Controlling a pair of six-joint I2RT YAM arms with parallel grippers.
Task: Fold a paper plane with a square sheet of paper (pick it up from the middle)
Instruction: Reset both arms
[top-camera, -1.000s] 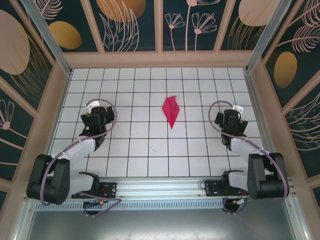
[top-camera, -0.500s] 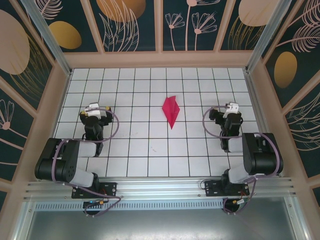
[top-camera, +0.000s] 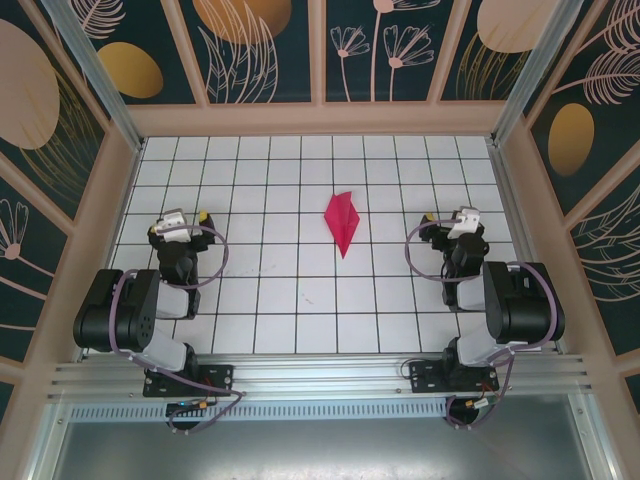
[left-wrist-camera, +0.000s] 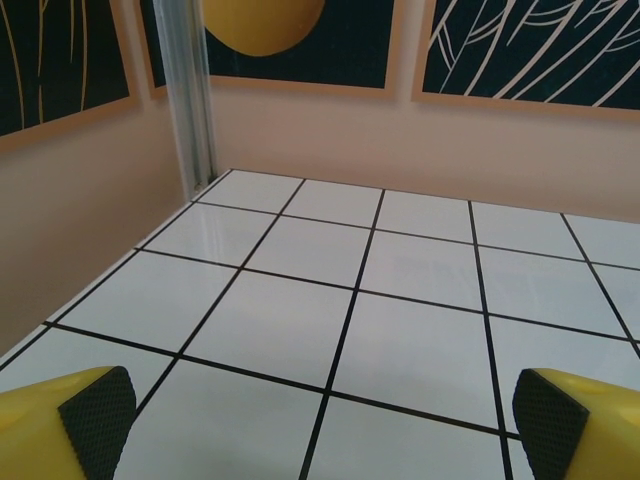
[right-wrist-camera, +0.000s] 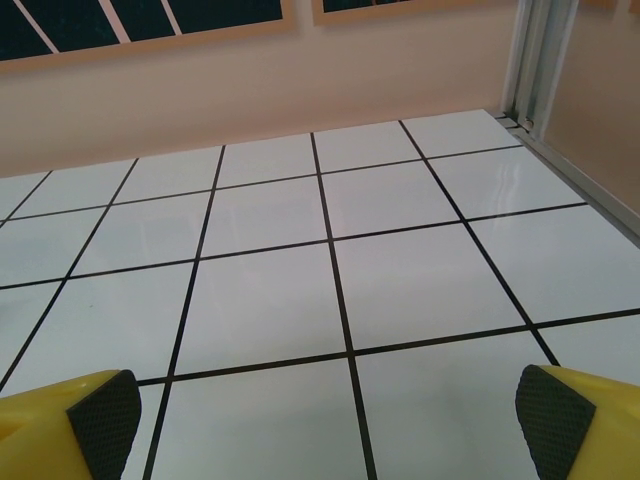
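Note:
The paper plane (top-camera: 341, 222), a slim magenta-red kite-shaped dart, lies flat on the white grid table (top-camera: 300, 300) at the centre, its long point toward the near side. My left gripper (top-camera: 178, 226) sits far to its left, folded back near its base, open and holding nothing. My right gripper (top-camera: 456, 226) sits far to the plane's right, likewise open. In the left wrist view the yellow fingers with black pads (left-wrist-camera: 97, 420) stand wide apart over bare tiles. The right wrist view shows the same wide gap between its pads (right-wrist-camera: 104, 420).
Peach walls with dark floral panels enclose the table (top-camera: 320, 118). A metal post (left-wrist-camera: 190, 100) stands in the far left corner and another (right-wrist-camera: 535, 60) in the far right corner. The aluminium rail (top-camera: 320, 375) with both arm bases runs along the near edge.
Both arms have stayed folded up over their bases, the grippers now pointing toward the far wall. The paper plane has stayed where it lay.

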